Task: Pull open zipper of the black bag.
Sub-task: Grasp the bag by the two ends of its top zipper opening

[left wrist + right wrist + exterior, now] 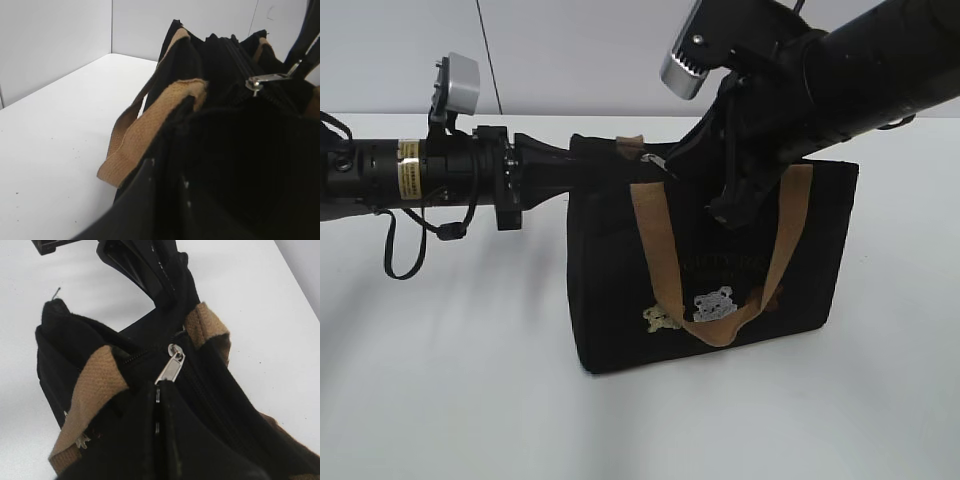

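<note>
We see the black bag [620,290], a boxy tote of matte woven fabric, standing upright on the smooth white table [440,400]. Tan webbing handles [660,250], coarsely ribbed, loop down over its face, above small embroidered figures. Along the top edge runs the zipper [170,365], its flat silver metal pull ending in a ring. The right gripper [158,390] has its dark jaws pressed together on the end of that pull. The left gripper [575,165] reaches in level from the left and pinches the bag's top corner fabric, its jaws nearly closed.
</note>
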